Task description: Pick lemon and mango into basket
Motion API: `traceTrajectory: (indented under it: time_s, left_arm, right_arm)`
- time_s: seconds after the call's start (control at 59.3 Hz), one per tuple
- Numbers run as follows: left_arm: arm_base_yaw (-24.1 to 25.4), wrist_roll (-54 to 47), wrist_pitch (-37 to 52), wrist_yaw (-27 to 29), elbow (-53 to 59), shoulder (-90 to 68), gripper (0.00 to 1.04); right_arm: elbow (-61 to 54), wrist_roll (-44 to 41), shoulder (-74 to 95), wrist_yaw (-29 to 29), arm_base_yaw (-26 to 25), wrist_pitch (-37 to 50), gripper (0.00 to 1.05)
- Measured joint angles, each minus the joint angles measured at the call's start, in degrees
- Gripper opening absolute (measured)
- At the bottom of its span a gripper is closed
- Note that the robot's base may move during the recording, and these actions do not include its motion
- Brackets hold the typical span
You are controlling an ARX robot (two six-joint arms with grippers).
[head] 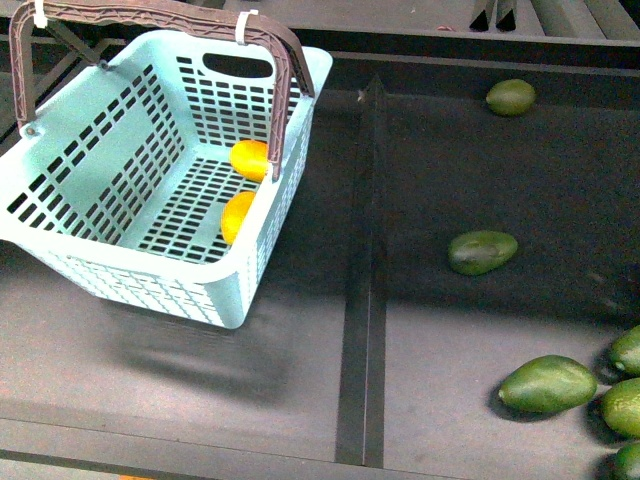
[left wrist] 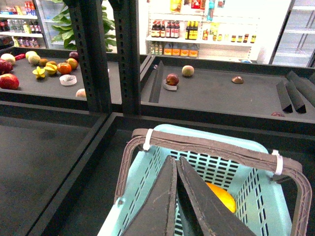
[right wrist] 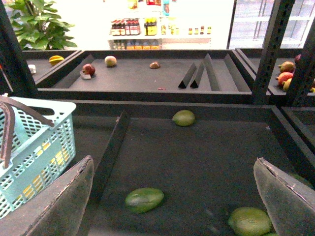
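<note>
A: Front view, surroundings? 
B: Dark green oval fruits [head: 482,251] scattered right of the black divider strip [head: 362,300].

A: Pale turquoise slotted plastic basket [head: 120,150]? 
B: Holds two yellow-orange fruits [head: 249,159]; lemon or mango, cannot tell.

A: Jaws? 
B: Left gripper [left wrist: 176,206] together over the basket; right gripper [right wrist: 172,206] wide apart.

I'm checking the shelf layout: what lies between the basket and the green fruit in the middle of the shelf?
In the front view, a dark raised divider strip runs between the basket and the green fruit; otherwise bare shelf.
</note>
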State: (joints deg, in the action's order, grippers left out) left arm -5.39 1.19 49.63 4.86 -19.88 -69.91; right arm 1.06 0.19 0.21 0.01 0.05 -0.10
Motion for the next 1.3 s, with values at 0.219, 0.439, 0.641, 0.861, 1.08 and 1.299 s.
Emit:
traceTrajectory:
  time_s: [0.219, 0.439, 0.641, 0.861, 1.08, 1.299]
  left_arm:
    - [4.6, -0.4, -1.1, -4.6, 9.2, 10.4, 0.04]
    - [5.2, -0.5, -5.6, -4.8, 13.8, 19.3, 0.04]
    - [5.2, -0.5, -6.9, -4.9, 17.8, 25.3, 0.04]
    - [5.2, -0.6, -16.9, -4.9, 19.0, 36.4, 0.04]
    - [5.2, -0.6, -24.7, -4.9, 19.0, 44.8, 0.04]
    - [5.2, -0.6, -31.8, -4.9, 19.0, 52.2, 0.04]
  right_arm:
    - [0.0, 0.0, 0.0, 0.0, 0.0, 0.0, 0.96]
    - [0.0, 0.0, 0.0, 0.0, 0.0, 0.0, 0.96]
    - [0.0, 0.0, 0.0, 0.0, 0.0, 0.0, 0.96]
    - [0.0, 0.0, 0.0, 0.0, 0.0, 0.0, 0.96]
    - [0.0, 0.0, 0.0, 0.0, 0.0, 0.0, 0.96]
    - [0.0, 0.0, 0.0, 0.0, 0.0, 0.0, 0.96]
